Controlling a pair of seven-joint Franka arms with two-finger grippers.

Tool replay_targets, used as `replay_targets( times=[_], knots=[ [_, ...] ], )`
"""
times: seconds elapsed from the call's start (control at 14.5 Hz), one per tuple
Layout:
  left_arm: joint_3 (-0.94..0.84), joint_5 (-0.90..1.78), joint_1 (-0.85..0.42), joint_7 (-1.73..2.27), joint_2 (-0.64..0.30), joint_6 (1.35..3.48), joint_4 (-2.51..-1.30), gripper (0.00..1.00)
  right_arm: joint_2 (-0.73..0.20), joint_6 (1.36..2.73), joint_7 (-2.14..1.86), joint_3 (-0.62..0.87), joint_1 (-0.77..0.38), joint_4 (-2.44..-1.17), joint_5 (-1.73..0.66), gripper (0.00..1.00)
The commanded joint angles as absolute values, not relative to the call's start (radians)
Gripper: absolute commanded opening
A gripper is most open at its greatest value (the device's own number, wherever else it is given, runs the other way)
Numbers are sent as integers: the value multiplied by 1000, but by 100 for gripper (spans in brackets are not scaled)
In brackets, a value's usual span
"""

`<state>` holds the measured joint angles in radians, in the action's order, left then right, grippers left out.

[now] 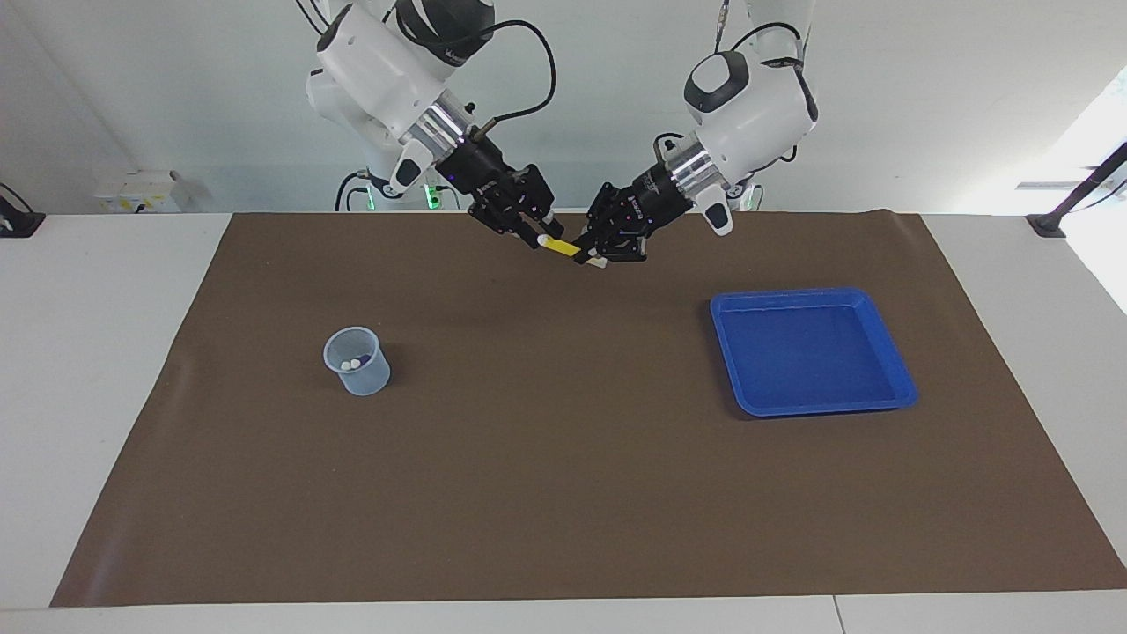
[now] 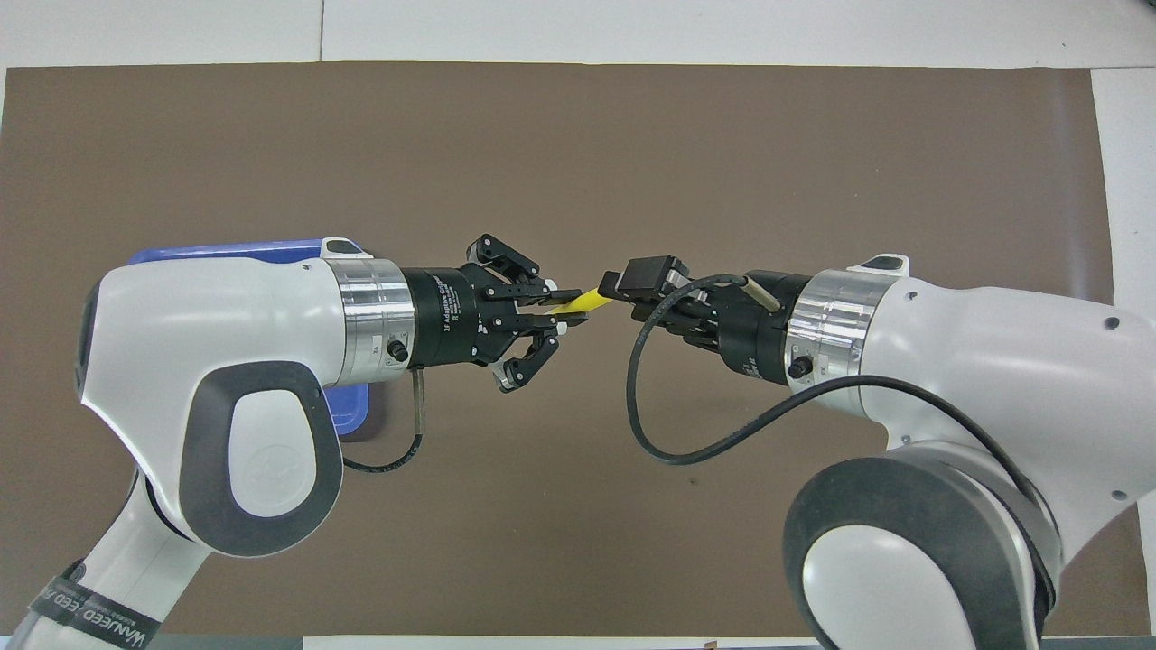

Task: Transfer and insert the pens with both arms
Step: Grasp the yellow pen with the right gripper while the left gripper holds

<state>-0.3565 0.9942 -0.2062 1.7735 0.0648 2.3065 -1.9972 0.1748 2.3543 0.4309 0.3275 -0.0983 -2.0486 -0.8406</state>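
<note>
Passing stage: slim yellow marker pen with a pale whitish cap [image 1: 563, 247] is in the air over the brown mat [image 1: 563, 493], bridged between both grippers, at the robots' edge of the mat.
Left gripper [image 1: 597, 252]: fingertips clamped on the yellow pen near its capped end; the overhead view shows them pressed together on it [image 2: 562, 313].
Right gripper [image 1: 538, 233]: at the pen's other end, partly closed; whether it grips yet I cannot tell.
Done so far: two pens stand in the translucent plastic cup [image 1: 357, 361], toward the right arm's end; one looks purple, the other's colour is unclear. Shallow blue plastic tray [image 1: 810, 352], toward the left arm's end, holds nothing visible.
Left to do (judgement): finish handover, carry pen to cup, insert.
Progress estimate: last pen, about two thirds done.
Count, pens: three (one in hand, two in cup).
Count, cups: one.
Count, trays: one.
Count, arms: two.
</note>
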Motion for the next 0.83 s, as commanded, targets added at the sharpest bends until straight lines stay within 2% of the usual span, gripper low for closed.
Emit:
replay_targets(
  times=[0.0,0.21,0.55,0.76],
  knots=[
    [-347,1014,-225,1792,100,2335,-2034,0,176,2370,439,331,-95,-2052,-861,42],
    [-347,1014,-225,1796,100,2342,-2034,0,172,2388,446,331,-95,-2049,-861,39],
    [-347,1015,-249,1809,100,2372,-2034,0,166,2422,471,331,-97,-2046,-861,44],
    [-347,1017,-249,1813,100,2373,-2034,0,166,2425,472,331,-109,-2046,-861,39]
  ],
)
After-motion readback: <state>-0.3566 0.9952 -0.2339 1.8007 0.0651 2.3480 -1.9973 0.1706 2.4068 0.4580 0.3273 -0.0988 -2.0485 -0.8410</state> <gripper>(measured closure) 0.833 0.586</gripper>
